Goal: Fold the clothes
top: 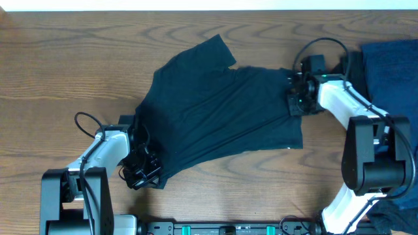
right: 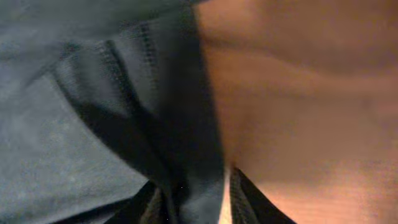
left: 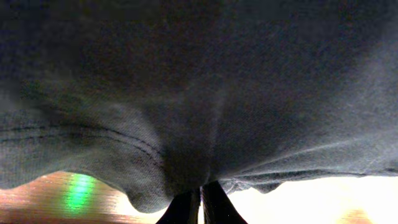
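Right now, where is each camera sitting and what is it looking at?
Overhead: above the table, looking straight down at the black T-shirt; both arms show, left gripper and right gripper at its edges.
Left wrist: on the left arm, looking along its shut fingers into pinched fabric.
Right wrist: on the right arm, looking past its fingers at a stitched hem between them and bare wood.
Shared: all three see the T-shirt.

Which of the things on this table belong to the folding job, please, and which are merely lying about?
Job: black T-shirt, pinched by the left gripper, with a fold lying inside the right gripper.
Lying about: navy garment at the table's right edge; wooden table itself.
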Controlling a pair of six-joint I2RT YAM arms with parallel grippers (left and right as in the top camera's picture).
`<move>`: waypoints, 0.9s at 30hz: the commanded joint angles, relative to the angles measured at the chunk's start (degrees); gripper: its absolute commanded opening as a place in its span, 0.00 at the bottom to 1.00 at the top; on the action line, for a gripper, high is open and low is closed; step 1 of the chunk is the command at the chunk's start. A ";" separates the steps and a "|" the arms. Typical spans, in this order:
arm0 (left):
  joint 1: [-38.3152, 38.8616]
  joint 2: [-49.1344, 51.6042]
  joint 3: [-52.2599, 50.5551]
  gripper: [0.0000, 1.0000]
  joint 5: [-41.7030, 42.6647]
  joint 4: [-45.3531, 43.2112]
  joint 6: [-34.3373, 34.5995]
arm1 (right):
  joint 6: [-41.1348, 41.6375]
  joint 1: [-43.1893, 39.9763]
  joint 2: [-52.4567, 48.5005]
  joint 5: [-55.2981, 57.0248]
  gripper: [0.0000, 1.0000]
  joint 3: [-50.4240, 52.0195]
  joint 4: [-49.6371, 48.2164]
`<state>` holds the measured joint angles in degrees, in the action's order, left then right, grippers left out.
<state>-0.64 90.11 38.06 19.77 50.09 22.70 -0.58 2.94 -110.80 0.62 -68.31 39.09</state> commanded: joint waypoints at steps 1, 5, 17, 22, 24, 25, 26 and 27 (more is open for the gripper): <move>0.09 0.57 -1.42 0.06 -1.64 -1.38 0.50 | 5.84 -2.84 -0.31 3.04 0.38 0.55 3.13; 0.09 0.57 -1.42 0.06 -1.64 -1.27 0.48 | 6.36 -4.37 -0.31 3.04 0.54 0.55 6.69; 0.09 -0.28 3.76 0.06 -1.36 3.89 -1.60 | 7.19 -4.92 5.73 -2.58 0.73 -2.40 12.37; 0.09 -3.45 8.83 0.07 -1.38 7.78 -2.78 | 8.61 -4.92 13.86 -2.56 0.91 -4.07 16.33; 0.09 -5.51 9.68 0.07 -1.38 8.28 -2.75 | 10.60 -4.92 17.22 -2.58 0.91 -4.07 18.49; 0.09 -6.58 9.79 0.07 -1.36 8.48 -2.75 | 11.78 -4.90 18.62 -2.60 0.91 -4.07 19.80; 0.09 -7.65 9.81 0.07 -1.38 8.87 -2.75 | 13.03 -4.90 20.13 -2.60 0.91 -4.02 21.42; 0.09 -8.83 9.81 0.07 -1.38 9.42 -2.75 | 13.92 -4.90 21.33 -2.58 0.92 -3.93 22.95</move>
<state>-0.62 83.88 47.11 19.11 58.43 20.86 9.21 -1.50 -92.20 -1.58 -71.72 60.23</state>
